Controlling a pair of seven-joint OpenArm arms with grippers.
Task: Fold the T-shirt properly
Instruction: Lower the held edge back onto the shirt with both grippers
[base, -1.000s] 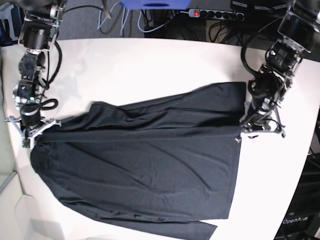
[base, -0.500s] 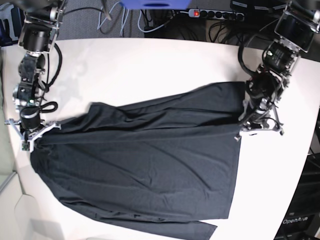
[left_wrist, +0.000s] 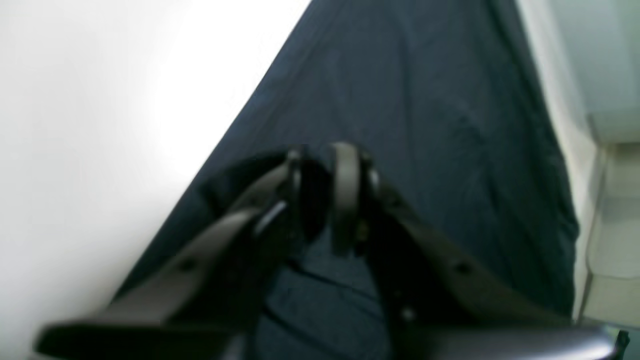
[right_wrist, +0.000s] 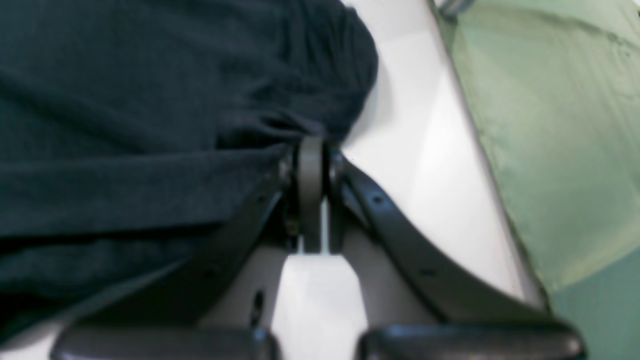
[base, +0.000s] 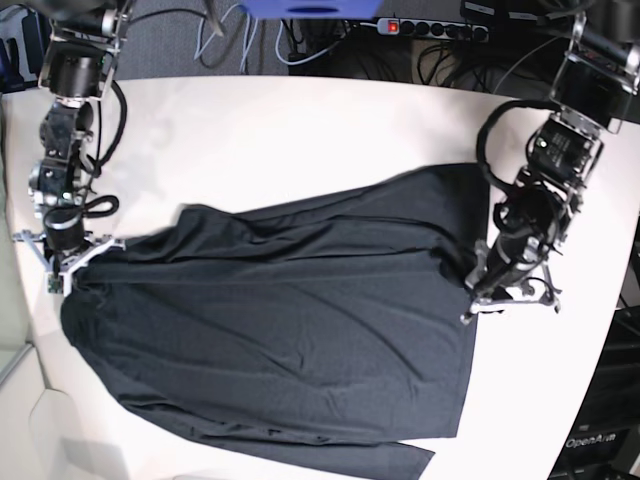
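The dark charcoal T-shirt lies spread and wrinkled across the white table. At its edge on the base view's left, my right gripper pinches a bunched bit of cloth. Up close, that right gripper has its fingers pressed together on the T-shirt. My left gripper hovers low over the shirt's edge on the base view's right. In the wrist view the left gripper shows a narrow gap between its pads above the T-shirt. I cannot tell whether cloth lies in that gap.
A power strip, cables and a blue object sit on the table at the top of the base view. The table's rounded edge runs close past both arms. A green floor shows beyond it, and a pale ledge beside the shirt.
My left arm has moved toward the table's front along the shirt's edge and its jaws have parted. The taut fold line across the shirt has slackened. The right arm has barely moved.
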